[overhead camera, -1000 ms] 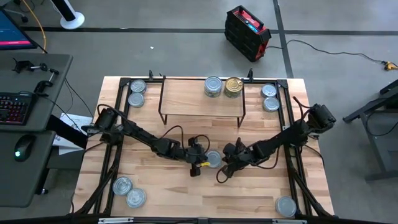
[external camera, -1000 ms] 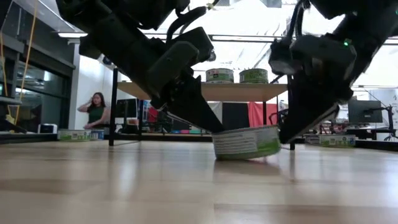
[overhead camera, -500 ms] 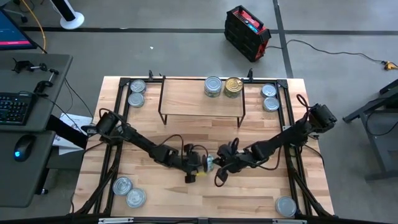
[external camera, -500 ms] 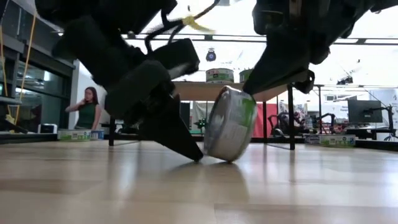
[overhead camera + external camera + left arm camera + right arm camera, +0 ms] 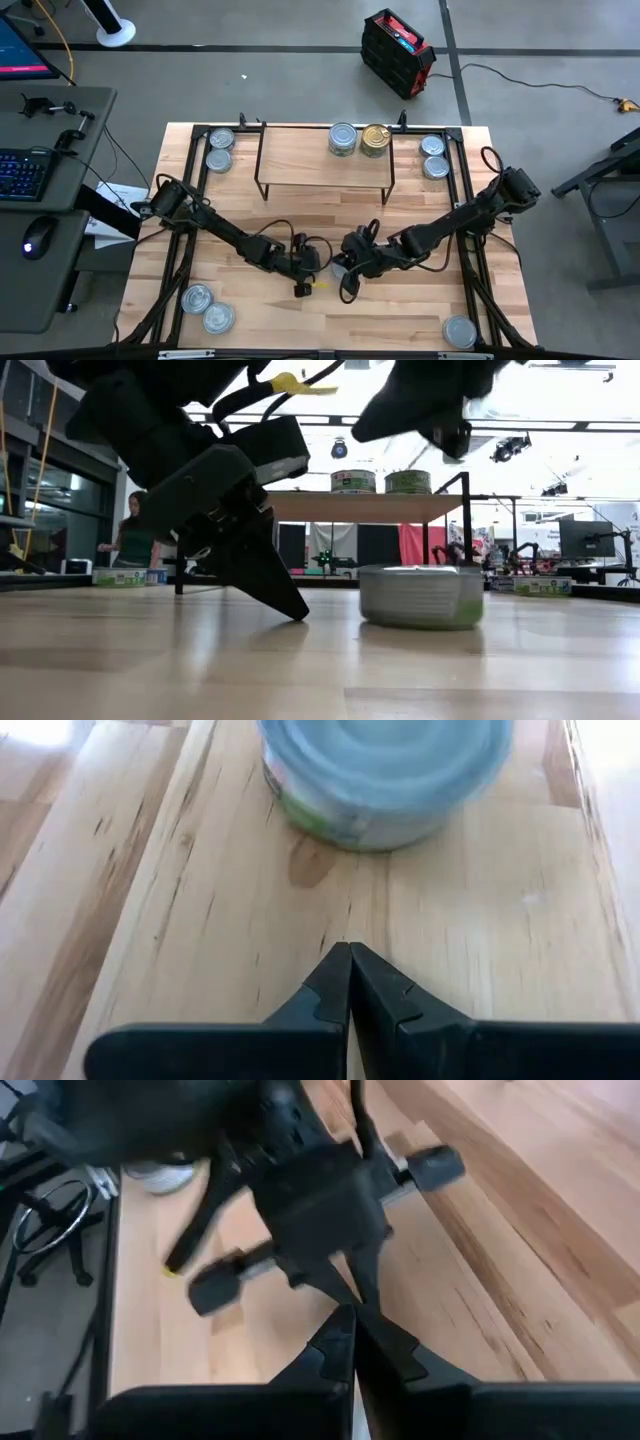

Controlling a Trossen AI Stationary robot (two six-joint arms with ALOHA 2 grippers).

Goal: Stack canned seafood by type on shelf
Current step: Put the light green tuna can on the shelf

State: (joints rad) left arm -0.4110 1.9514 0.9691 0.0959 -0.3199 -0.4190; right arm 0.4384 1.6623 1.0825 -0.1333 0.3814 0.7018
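left gripper (image 5: 290,605): fingers pressed together, holding nothing, tips down on the table (image 5: 300,315) just beside the middle tin

right gripper (image 5: 350,1320): fingers together too, nothing in them, up above that same tin, pointing toward the left one

middle tin (image 5: 421,596): sits flat on the tabletop between the two grippers, free of both

shelf (image 5: 322,160): at the table's far edge, with a silver-lidded tin (image 5: 343,138) and a gold tin (image 5: 376,139) side by side on top

other tins: pairs at both far corners and the near left corner, one near right

background: a person (image 5: 130,540) stands in the room behind
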